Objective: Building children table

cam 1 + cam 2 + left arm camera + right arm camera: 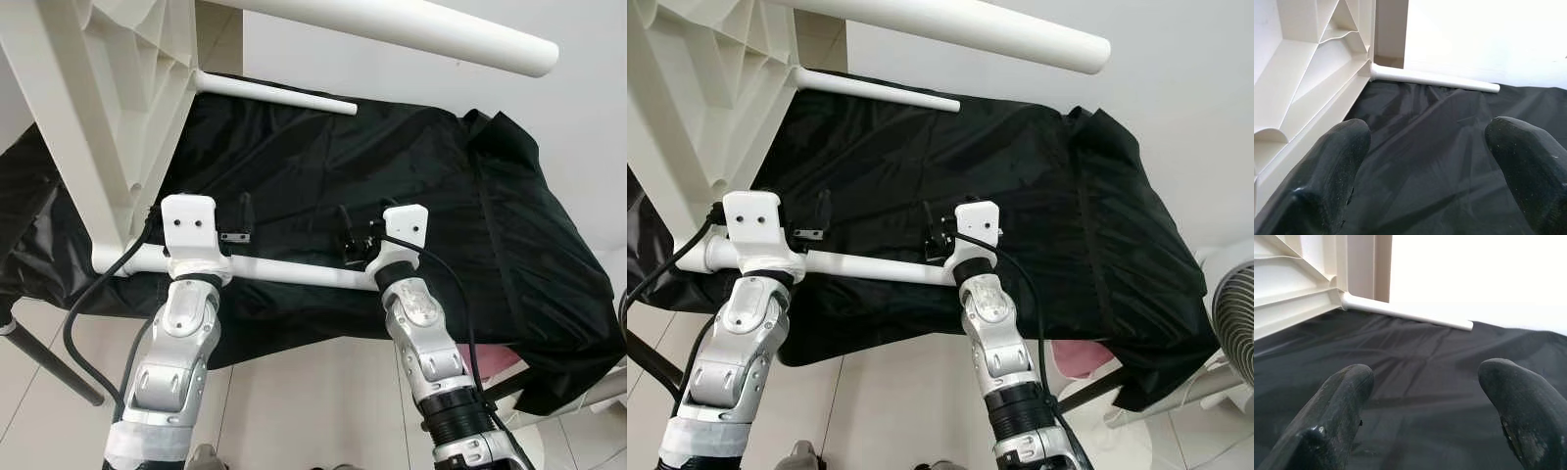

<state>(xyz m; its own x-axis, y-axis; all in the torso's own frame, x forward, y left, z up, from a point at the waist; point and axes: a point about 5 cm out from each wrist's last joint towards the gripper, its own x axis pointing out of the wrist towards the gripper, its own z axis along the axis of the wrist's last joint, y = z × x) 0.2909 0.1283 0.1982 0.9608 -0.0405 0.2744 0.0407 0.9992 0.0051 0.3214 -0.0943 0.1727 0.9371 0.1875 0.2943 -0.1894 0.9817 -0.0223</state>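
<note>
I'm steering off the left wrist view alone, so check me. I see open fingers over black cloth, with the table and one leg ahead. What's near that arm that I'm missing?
Observer: A second table leg crosses at both wrists, behind the fingers of the left gripper, not between them.
Operator: And the other arm?
Observer: The right gripper is open as well and holds nothing. It is over the same black cloth, about level with the left one.
Operator: Any more legs?
Observer: A third leg juts out high above the cloth from the tipped table.
</note>
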